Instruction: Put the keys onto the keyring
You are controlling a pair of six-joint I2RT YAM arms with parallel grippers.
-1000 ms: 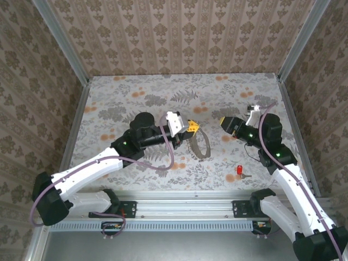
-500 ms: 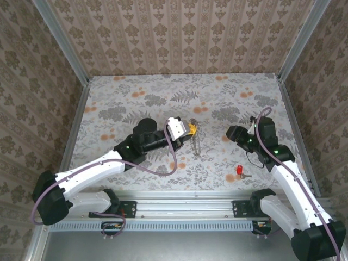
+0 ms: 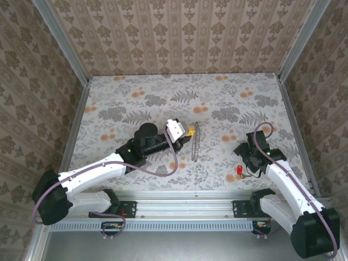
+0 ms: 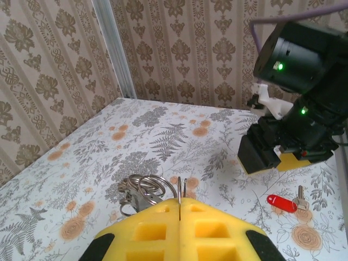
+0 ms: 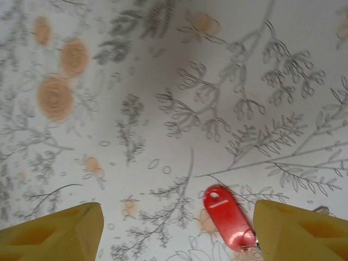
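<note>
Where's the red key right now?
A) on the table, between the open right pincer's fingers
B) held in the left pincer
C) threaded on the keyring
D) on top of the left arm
A: the red key lies flat on the table, with the right pincer open on either side of it.
</note>
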